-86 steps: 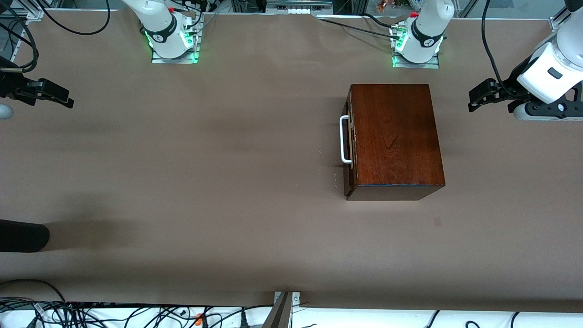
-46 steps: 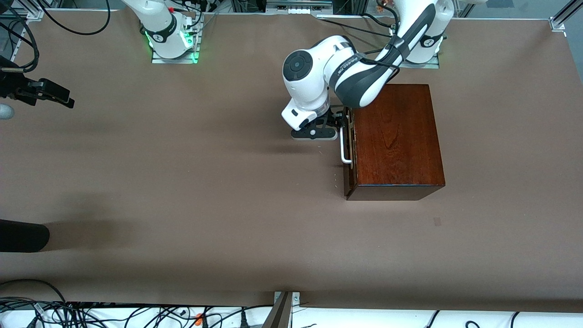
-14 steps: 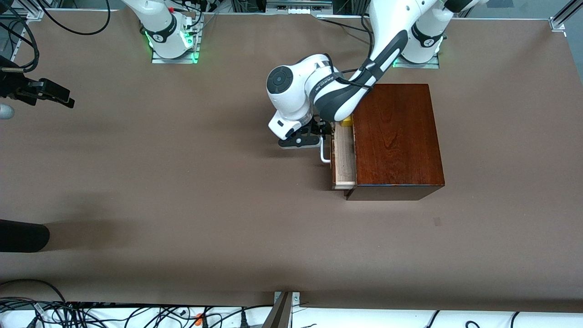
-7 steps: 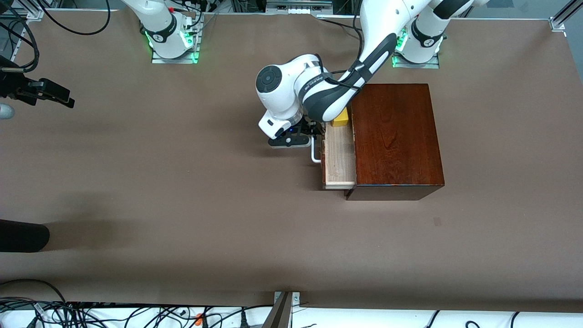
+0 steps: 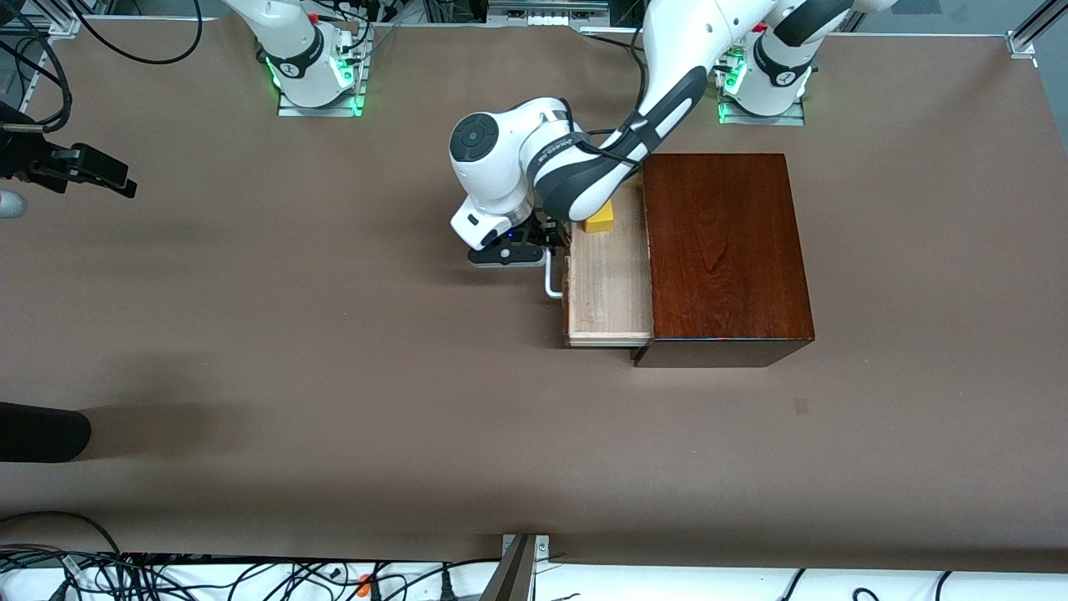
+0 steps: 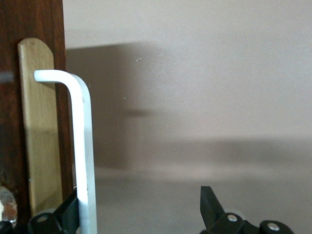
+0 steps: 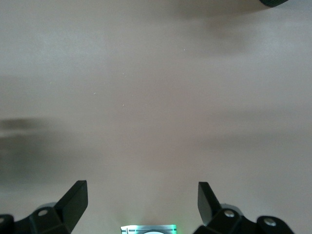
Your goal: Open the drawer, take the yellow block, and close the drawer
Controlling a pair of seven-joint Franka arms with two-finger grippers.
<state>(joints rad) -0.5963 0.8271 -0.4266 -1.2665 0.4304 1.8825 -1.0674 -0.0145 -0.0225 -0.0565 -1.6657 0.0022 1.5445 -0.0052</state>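
Yellow block (image 5: 599, 219) under left arm (image 5: 584, 171)

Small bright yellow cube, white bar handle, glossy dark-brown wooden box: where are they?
Small bright yellow cube (image 5: 599, 219): front view, its top face.
White bar handle (image 6: 84, 146): left wrist view, its straight shaft.
Glossy dark-brown wooden box (image 5: 726, 250): front view, middle of its top.

We are looking at a robotics lab: two white arm bases (image 5: 317, 63) with green status lights are bolted on metal plates along one edge of a table (image 5: 334, 376) covered in plain brown sheeting. Loose black cables (image 5: 100, 568) tangle along the edges, and aluminium frame profiles (image 5: 1030, 29) border the corners.
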